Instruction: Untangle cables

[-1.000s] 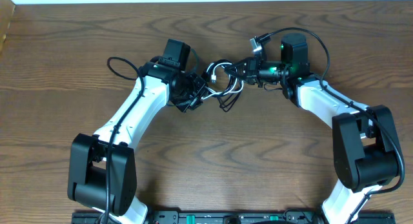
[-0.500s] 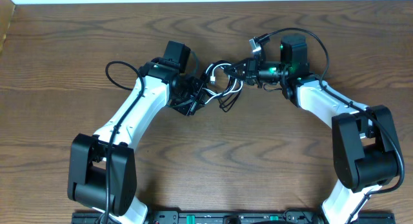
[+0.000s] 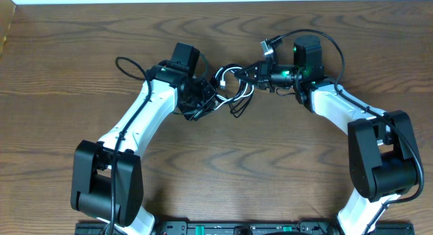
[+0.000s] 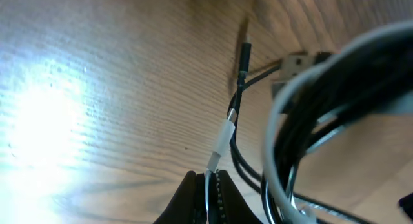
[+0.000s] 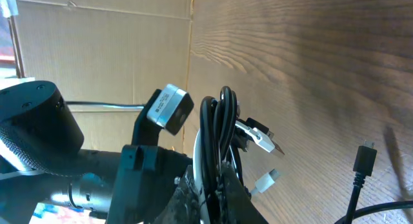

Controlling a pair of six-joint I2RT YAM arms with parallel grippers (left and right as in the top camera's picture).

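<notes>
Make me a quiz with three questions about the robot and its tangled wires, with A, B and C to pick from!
1. Where does the cable tangle lie?
A) between the two pincers
B) in a far corner
C) right at the near edge

2. What colour is the cable in the left pincer?
A) red
B) green
C) white

3. How is the right pincer?
A) wide open
B) shut on the black cable
C) shut on nothing

Answers:
1 A: the overhead view shows the knot between both pincers.
2 C: the white cable runs in between its fingertips.
3 B: the black loops stand clamped in it.
</notes>
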